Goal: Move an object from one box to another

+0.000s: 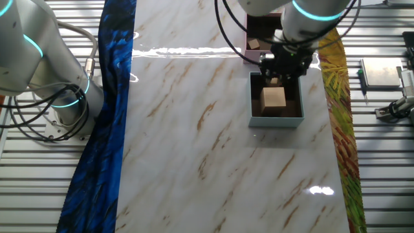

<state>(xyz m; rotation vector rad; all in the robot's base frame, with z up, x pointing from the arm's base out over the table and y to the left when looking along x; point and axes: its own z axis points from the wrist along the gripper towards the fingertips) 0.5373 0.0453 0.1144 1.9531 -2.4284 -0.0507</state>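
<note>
- We see the grey-blue box (276, 120) sitting on the marble-patterned table (213, 149), toward the right side of the sheet, its dark brown lining visible inside.
- A pale wooden cube (273, 98) rests on the floor of this box, roughly in the middle, apart from the walls.
- The gripper (278, 76) hangs over the far rim of the grey-blue box, pointing down, its dark body partly covering the back wall.
- Between its tips we make out a small light-coloured block (275, 80), the same tone as the cube, sitting just above and behind the cube; the fingers appear closed narrowly on it, though the dark housing hides most of the contact.
- We cannot tell whether this small block touches the box floor or is lifted off it.
- The pink box (259, 40) stands just behind the grey-blue one, at the far edge of the table, largely covered by the arm (304, 16); only its left part and maroon lining show.
- Inside the pink box we see another small tan block (254, 44) lying near the left wall.
- Black cables (226, 39) loop from the arm down past the left of the pink box.
- A blue patterned strip (103, 129) borders the table on the left, a yellow-green one (343, 116) on the right.
- A second white robot base (45, 71) stands at the far left, off the table.
</note>
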